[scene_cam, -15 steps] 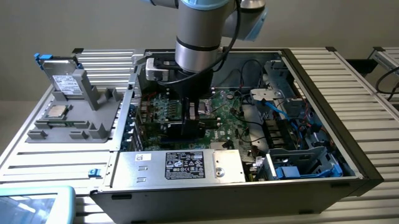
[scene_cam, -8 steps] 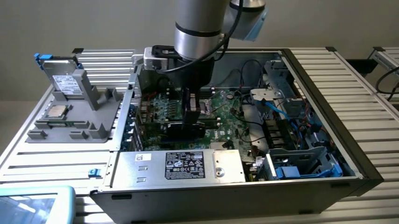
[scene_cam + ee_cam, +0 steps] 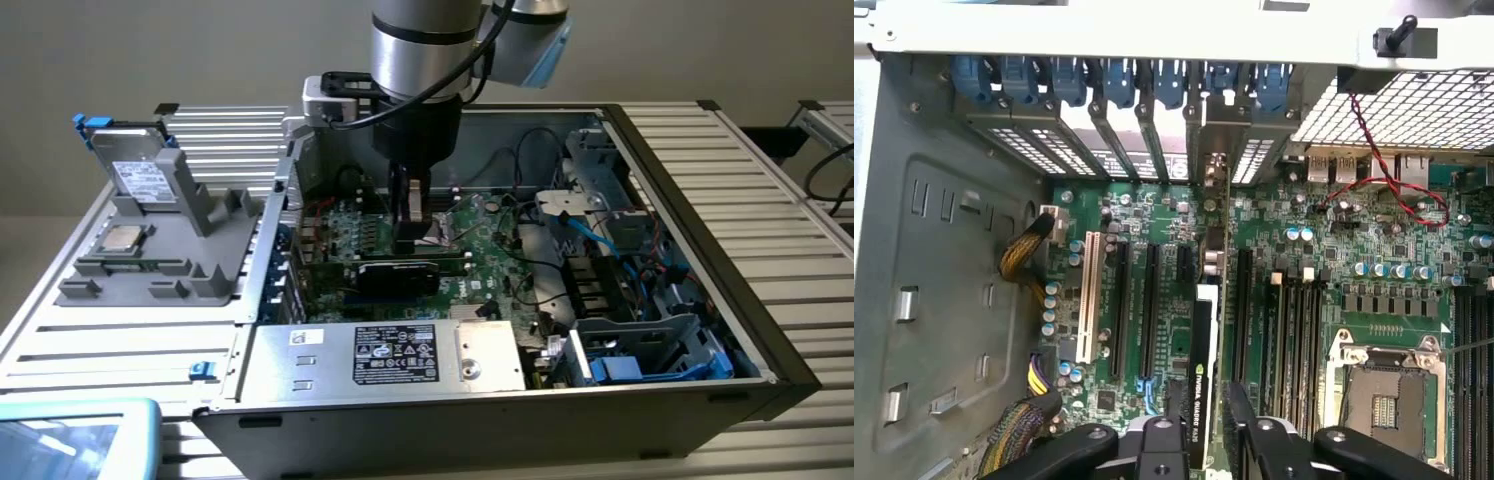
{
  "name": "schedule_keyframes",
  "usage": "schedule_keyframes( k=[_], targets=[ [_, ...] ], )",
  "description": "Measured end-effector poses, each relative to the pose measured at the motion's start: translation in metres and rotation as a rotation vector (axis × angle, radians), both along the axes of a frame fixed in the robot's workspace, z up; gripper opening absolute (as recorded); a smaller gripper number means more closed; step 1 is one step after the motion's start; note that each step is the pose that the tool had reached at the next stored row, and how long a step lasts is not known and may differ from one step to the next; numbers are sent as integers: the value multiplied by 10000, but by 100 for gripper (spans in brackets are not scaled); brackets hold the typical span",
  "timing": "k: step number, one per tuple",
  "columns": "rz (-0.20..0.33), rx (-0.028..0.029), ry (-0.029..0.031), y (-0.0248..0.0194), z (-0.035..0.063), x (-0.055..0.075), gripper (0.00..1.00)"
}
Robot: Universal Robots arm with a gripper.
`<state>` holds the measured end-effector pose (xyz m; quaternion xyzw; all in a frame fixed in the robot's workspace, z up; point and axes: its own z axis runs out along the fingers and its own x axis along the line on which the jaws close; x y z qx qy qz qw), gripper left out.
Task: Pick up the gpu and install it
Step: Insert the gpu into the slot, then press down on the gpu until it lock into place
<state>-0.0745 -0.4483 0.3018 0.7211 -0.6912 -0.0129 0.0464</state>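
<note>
I see gripper [image 3: 1202, 440] at 6 o'clock in wrist view, black fingers [image 3: 1159, 450] straddling gpu [image 3: 1204, 360], contact unclear. Card stands on edge in green motherboard [image 3: 1334, 270] slot, seen edge-on, cooler in plain sight in exterior view.

An open computer case [image 3: 694, 395] holds a motherboard [image 3: 1374, 250].

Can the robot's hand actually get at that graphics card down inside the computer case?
Probably yes. The hand is already down in the open case, its fingers on either side of the gpu standing on the motherboard, with nothing between.
</note>
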Motion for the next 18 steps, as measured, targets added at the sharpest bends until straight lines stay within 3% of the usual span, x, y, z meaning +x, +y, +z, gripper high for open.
schedule_keyframes(
  k=[4, 18],
  targets=[
    [8, 1, -6, 0, 1, 0, 12],
    [7, 1, -6, 0, 1, 0, 12]
  ],
)
